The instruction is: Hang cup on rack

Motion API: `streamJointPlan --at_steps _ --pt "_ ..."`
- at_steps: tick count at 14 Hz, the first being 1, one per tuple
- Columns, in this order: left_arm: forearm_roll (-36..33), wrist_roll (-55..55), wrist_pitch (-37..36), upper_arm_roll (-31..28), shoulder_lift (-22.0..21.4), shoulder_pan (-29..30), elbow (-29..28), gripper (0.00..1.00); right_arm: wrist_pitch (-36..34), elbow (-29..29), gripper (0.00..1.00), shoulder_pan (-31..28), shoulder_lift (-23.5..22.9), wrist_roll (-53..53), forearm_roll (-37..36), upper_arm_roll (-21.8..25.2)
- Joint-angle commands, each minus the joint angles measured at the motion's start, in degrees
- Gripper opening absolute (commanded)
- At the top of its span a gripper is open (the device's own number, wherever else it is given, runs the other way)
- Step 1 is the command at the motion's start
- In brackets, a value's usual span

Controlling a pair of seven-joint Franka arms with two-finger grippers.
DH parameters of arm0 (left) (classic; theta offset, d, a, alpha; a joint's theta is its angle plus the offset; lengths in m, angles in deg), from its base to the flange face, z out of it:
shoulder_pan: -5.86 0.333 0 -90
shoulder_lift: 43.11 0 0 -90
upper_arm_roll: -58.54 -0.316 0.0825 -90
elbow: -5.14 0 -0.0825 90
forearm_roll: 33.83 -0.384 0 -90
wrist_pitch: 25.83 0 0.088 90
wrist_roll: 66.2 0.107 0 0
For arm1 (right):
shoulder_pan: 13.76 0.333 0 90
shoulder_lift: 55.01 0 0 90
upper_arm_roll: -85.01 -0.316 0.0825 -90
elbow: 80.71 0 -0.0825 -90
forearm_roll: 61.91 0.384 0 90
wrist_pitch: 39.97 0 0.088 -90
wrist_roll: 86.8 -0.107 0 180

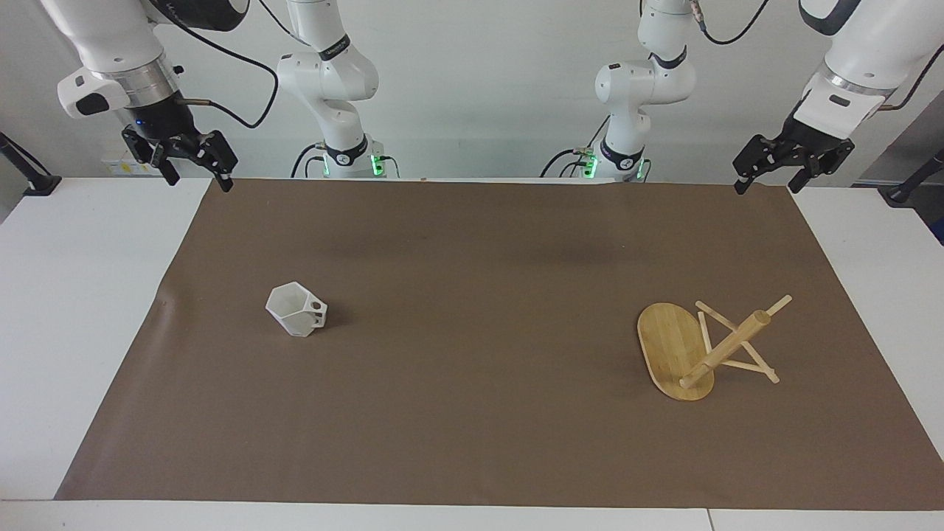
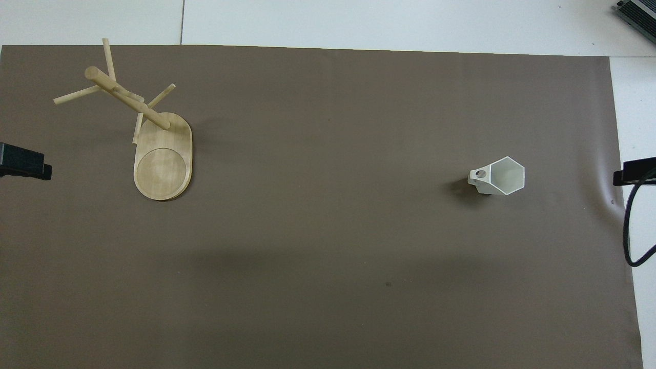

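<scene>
The white faceted cup [image 1: 297, 311] [image 2: 499, 177] stands upright on the brown mat toward the right arm's end, its handle pointing toward the left arm's end. The bamboo rack [image 1: 675, 346] [image 2: 163, 164] stands on its oval base toward the left arm's end, its pegs bare. My right gripper [image 1: 200, 179] hangs open and holds nothing, high over the mat's end near the cup. My left gripper [image 1: 767, 184] hangs open and holds nothing, high over the mat's other end. Both are well away from the cup and the rack. In the overhead view only black housing parts of the left gripper and the right gripper show.
A brown mat [image 1: 472, 243] covers most of the white table [image 1: 81, 295]. A black cable [image 2: 629, 225] loops beside the mat at the right arm's end. A small wrinkle [image 1: 164, 299] lifts the mat's edge near the cup.
</scene>
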Motion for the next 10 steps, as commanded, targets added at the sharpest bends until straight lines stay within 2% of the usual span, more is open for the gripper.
streamJointPlan --at_steps 1,10 --pt "-0.5 -0.7 0.0 0.3 -1.2 0.4 -1.0 1.00 1.6 -2.1 1.00 0.3 1.6 1.5 0.9 0.7" --pt "-0.5 -0.5 0.9 0.3 -1.2 0.2 -1.1 1.00 3.3 -3.2 1.00 0.4 1.6 1.5 0.9 0.6"
